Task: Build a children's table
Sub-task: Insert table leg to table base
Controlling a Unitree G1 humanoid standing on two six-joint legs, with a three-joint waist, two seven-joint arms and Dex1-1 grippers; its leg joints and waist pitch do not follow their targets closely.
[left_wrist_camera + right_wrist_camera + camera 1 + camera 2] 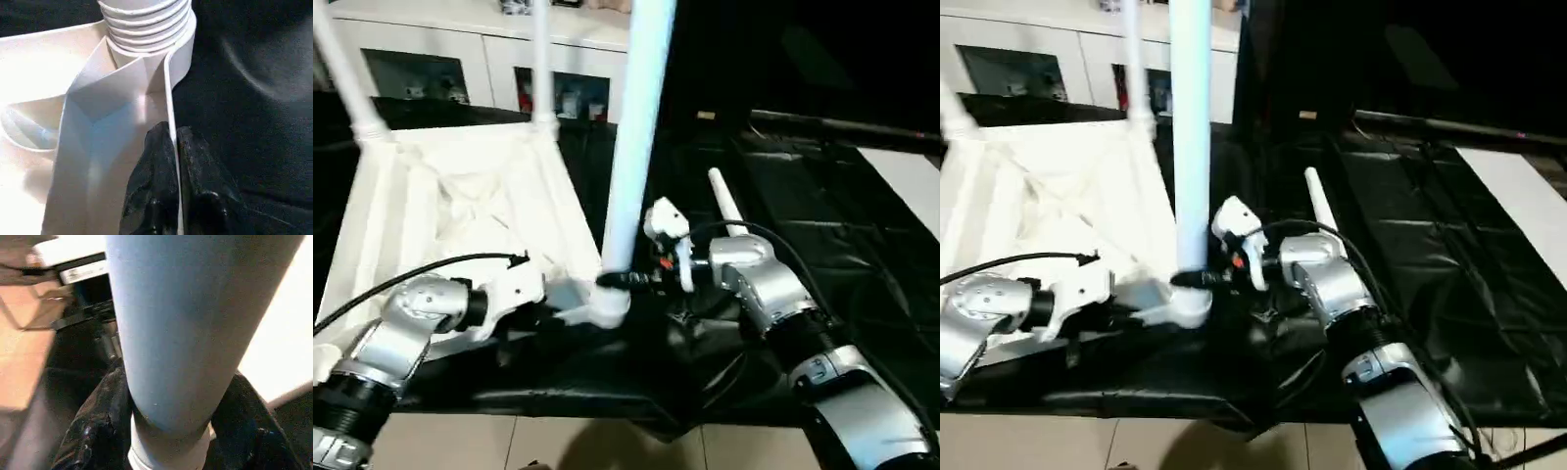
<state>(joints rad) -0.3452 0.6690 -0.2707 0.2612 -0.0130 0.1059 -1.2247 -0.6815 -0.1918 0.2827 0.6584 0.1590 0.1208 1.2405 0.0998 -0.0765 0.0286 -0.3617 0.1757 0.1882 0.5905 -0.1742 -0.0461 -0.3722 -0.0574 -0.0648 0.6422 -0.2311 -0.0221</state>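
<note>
Tabletop (431,211) is seen upside down, ribbed underside up, on the black-covered counter (822,235), toward the left of the head views. Two legs are already stood in the far corner sockets: one at far left (342,69), one at the far right corner (540,59).

Left gripper (171,147) is pinched shut on the tabletop's thin side rim, just beside the near-right corner socket (610,305); one black finger (151,181) is placed each side of the rim in the left wrist view. The ribbed collar of the leg seated in that socket is seen right ahead of it.

Third leg (636,137) is stood upright in the near-right socket, slightly tilted, top cut off by the frame edge.

Right gripper (628,281) is closed around that leg low down, just above the socket; in the right wrist view the tube is flanked by a finger (98,426) on each side, touching.

Fourth leg (724,204) is left lying loose on the counter, just behind the right wrist, apart from the tabletop.

A white glass-door cabinet (460,59) is seen behind the counter.
</note>
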